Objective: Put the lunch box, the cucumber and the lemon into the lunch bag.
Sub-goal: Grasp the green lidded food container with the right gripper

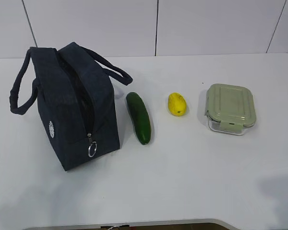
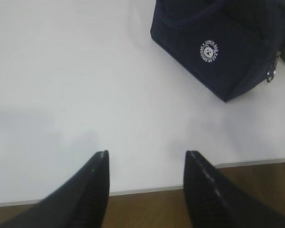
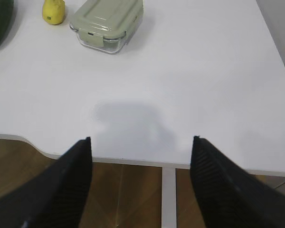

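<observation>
A white table [image 1: 192,191] holds four things in a row. At the left stands the lunch bag [image 1: 74,110], dark navy fabric, upright, its top zipper undone and its mouth gaping; what lies inside cannot be seen from here. Just beside it on the right lies the cucumber [image 1: 139,117], then the lemon [image 1: 176,103], then, a little apart, the lunch box [image 1: 230,108] with its green lid clipped shut; its clear base looks empty. The box looks rigid and probably the heaviest, best taken across its short sides. The cucumber seems firm and smooth, likely slippery, best gripped at mid-length. The lemon is small and rounded and may roll. The bag is soft and may sag when loaded. Both grippers hang over the near table edge, well away from everything: the left gripper [image 2: 146,164] stands partly open and empty, the right gripper [image 3: 142,149] wider open and empty.
</observation>
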